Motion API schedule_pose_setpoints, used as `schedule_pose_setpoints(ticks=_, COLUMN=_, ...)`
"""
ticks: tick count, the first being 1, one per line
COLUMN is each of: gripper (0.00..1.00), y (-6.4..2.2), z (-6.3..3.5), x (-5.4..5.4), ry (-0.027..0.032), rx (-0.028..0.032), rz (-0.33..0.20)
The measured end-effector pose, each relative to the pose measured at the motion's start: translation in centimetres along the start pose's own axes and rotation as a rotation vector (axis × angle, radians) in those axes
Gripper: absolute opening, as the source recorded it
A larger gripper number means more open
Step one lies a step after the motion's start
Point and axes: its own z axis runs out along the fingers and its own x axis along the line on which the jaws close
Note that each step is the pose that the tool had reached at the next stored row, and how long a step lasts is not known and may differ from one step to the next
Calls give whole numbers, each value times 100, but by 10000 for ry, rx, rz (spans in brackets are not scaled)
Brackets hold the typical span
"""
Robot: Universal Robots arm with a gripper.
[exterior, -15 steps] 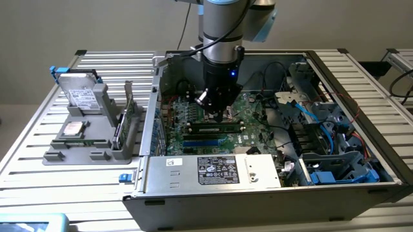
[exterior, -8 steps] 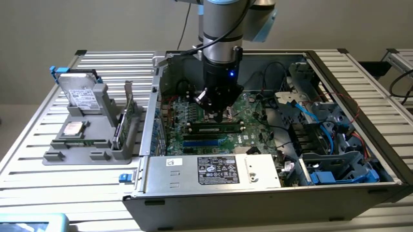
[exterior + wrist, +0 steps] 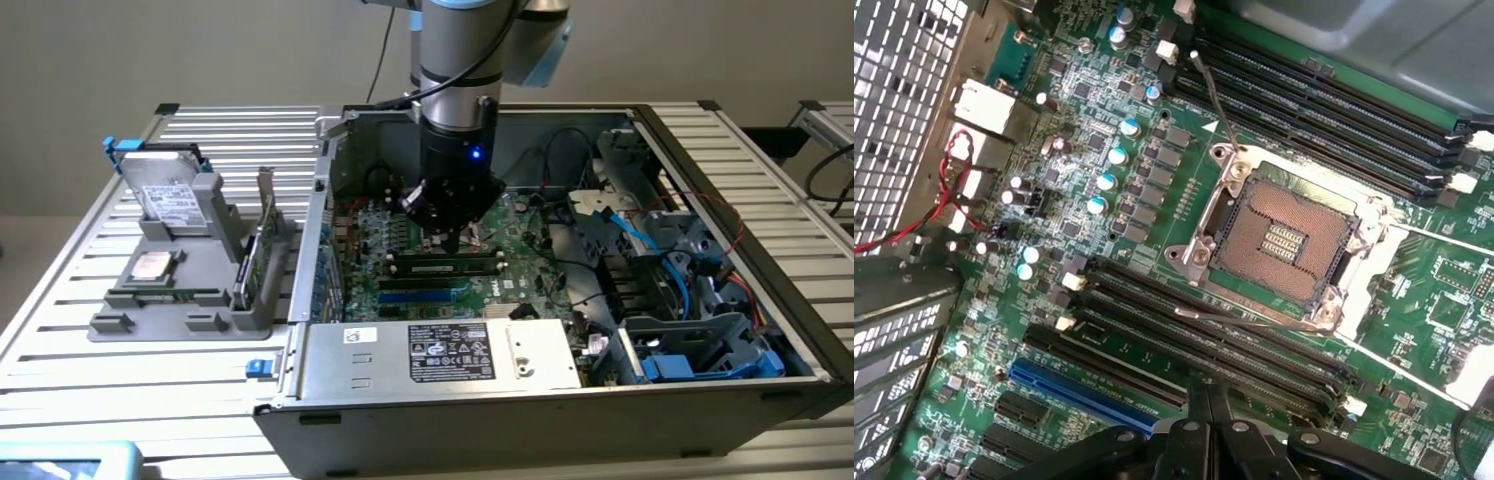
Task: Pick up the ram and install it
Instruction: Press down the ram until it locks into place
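Shut tight, the pincer (image 3: 451,232) hangs inside the open computer case (image 3: 400,420), just above the green motherboard (image 3: 400,240). Its two fingers (image 3: 1209,420) stand pressed together in the wrist view, with nothing between them. The grey arm (image 3: 461,60) comes straight down from above, a small blue light glowing on the black wrist section.

Directly below and slightly toward the camera in the exterior view lies the ram (image 3: 445,268), a long narrow green stick with dark chips, sitting lengthwise in a slot on the board with pale clips at either end. The pincer's tips are very near it, hovering just behind its middle (whether they touch its upper edge cannot be told). A blue slot (image 3: 424,295) runs parallel to it, just nearer the camera.

From the wrist camera, the board shows a bare processor socket (image 3: 1284,240) with its metal frame and lever, banks of long black slots (image 3: 1204,330) on both sides of it, a blue slot (image 3: 1079,392) near the fingers, and red wires (image 3: 949,195) by the perforated metal wall.

Outside the case, toward the exterior view's left, a grey holder (image 3: 174,290) rests on the slatted metal table (image 3: 80,380). It carries a hard drive (image 3: 167,195) leaning upright, a processor chip (image 3: 151,267) lying flat, and a tall green card (image 3: 264,240) standing on edge. A power supply (image 3: 441,355) with a dark label fills the case's near side.
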Motion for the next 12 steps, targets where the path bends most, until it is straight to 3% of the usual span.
schedule_pose_setpoints(ticks=9, gripper=11, y=0, z=0, x=0, ry=89, rx=-24, rz=1097)
schedule_pose_setpoints(ticks=12, gripper=11, y=-1, z=-8, x=0, ry=127, rx=14, rz=1383)
